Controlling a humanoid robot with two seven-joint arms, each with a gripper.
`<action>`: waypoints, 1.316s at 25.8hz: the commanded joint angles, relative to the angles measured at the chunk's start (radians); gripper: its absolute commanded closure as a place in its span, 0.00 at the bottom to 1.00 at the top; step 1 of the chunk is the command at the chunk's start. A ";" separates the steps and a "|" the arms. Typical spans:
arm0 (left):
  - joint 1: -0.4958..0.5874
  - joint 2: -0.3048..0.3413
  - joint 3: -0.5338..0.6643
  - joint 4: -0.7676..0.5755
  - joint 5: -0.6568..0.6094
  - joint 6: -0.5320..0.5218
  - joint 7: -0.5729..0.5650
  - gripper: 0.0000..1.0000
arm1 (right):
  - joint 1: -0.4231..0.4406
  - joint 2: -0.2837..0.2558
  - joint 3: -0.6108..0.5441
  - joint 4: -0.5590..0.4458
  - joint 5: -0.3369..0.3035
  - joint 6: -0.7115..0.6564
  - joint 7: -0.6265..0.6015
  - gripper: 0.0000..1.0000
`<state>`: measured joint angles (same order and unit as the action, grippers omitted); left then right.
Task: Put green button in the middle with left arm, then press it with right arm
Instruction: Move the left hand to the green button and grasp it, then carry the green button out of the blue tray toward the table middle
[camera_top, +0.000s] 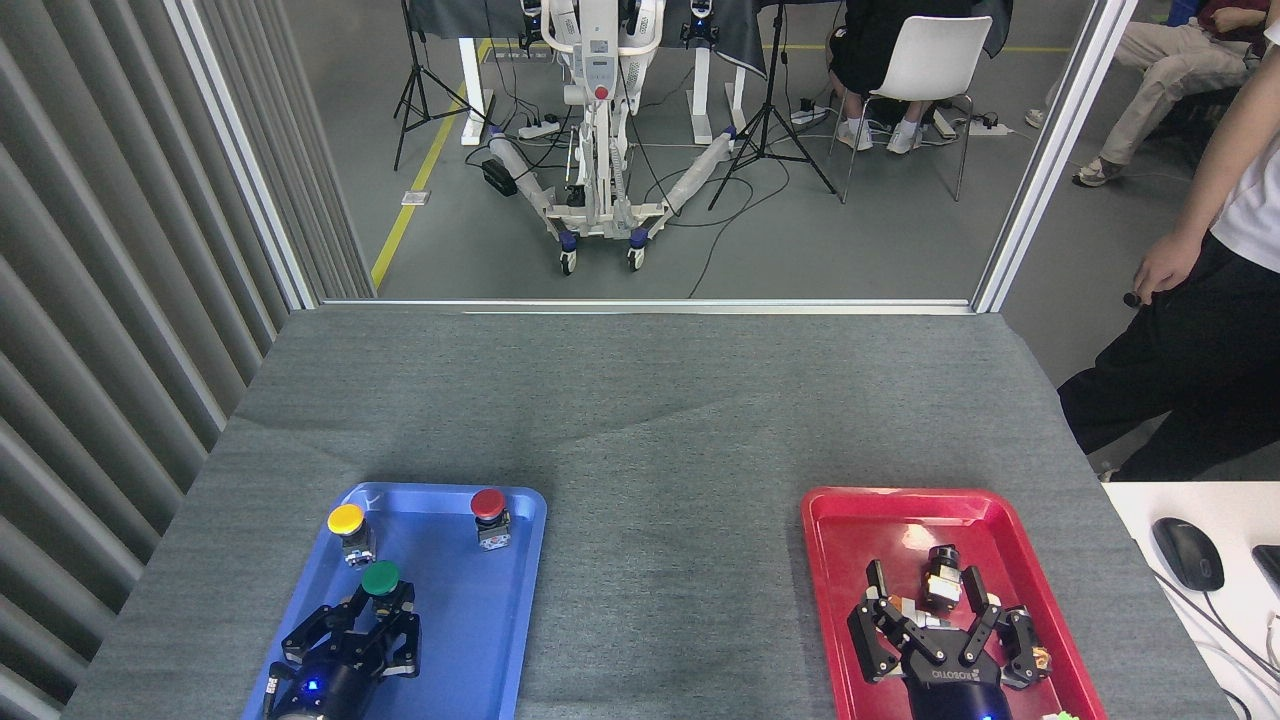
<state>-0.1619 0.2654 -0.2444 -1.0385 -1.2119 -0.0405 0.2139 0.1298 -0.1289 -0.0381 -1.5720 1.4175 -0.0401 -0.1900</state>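
The green button (381, 577) stands in the blue tray (495, 640), toward its near half. My left gripper (382, 603) reaches in from below, and its black fingers (402, 618) are drawn in against the button's body, which they hide; only the green cap shows. My right gripper (925, 600) hovers over the red tray (830, 520), open, with its fingers spread around small parts lying there. The middle (670, 560), bare grey fabric, lies between the two trays.
A yellow-capped button (347, 521) and a red-capped button (488, 505) stand at the far end of the blue tray. A person (1200, 330) stands by the table's right edge. A white desk with a mouse (1187, 553) adjoins at the right.
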 joint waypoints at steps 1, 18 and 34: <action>-0.001 0.003 -0.001 0.005 -0.001 -0.015 0.008 0.86 | 0.002 0.002 0.000 0.000 0.000 -0.001 -0.002 0.00; 0.010 0.087 -0.108 -0.212 0.000 -0.271 0.174 1.00 | 0.004 -0.005 -0.003 0.018 0.000 -0.046 -0.012 0.00; -0.251 -0.115 -0.586 -0.060 0.000 -0.105 -0.018 1.00 | 0.002 -0.014 -0.019 0.047 0.000 -0.047 -0.009 0.00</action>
<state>-0.3773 0.2346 -0.7990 -1.1785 -1.2118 -0.1515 0.2317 0.1320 -0.1423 -0.0561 -1.5253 1.4187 -0.0876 -0.2007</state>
